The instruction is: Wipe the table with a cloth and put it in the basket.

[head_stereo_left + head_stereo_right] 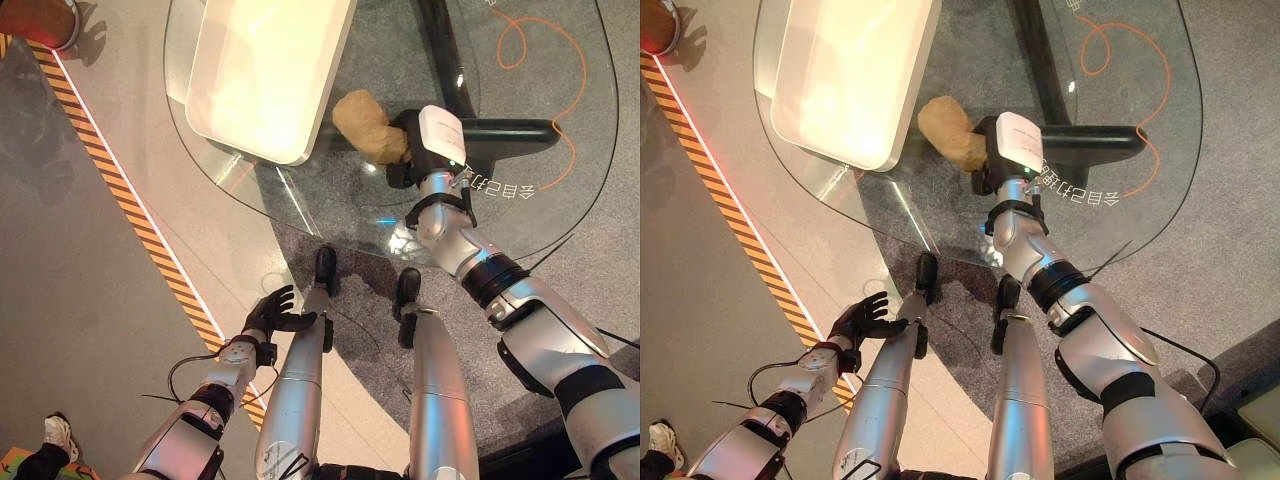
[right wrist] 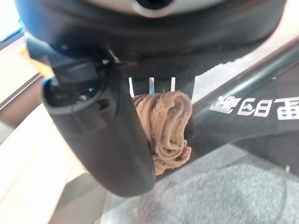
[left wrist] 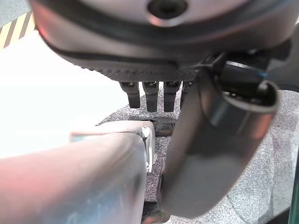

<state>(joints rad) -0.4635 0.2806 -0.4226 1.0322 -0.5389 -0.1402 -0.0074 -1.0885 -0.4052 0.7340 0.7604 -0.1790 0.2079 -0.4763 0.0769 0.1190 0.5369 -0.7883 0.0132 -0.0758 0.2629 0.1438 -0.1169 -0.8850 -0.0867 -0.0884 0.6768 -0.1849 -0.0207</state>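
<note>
the right hand [image 1: 425, 140] sits a little right of centre in the upper half of the left eye view, resting over the glass table [image 1: 590, 150], with its arm rising from the lower right corner. its fingers and thumb are curled round a tan cloth [image 1: 368, 125], which is bunched into a lump and sticks out toward the upper left from the hand, lying on the glass. in the right wrist view the cloth [image 2: 166, 123] shows as folded, ribbed layers pinched between the thumb and the fingers. just to the upper left of the cloth, a cream-white basket [image 1: 265, 75] stands on the table, taking up the upper middle of the frame; the cloth lies just beside its lower right corner, outside it. through the glass a dark table base [image 1: 500, 130] runs to the right of the hand, and an orange line printed on the glass loops in the upper right.

the left hand [image 1: 275, 312] hangs low in the lower left part of the left eye view, off the table, fingers spread and relaxed, holding nothing. a yellow and black striped tape line [image 1: 120, 195] crosses the floor diagonally from the upper left toward the lower middle. a person's shoe [image 1: 58, 432] shows at the lower left edge.
</note>
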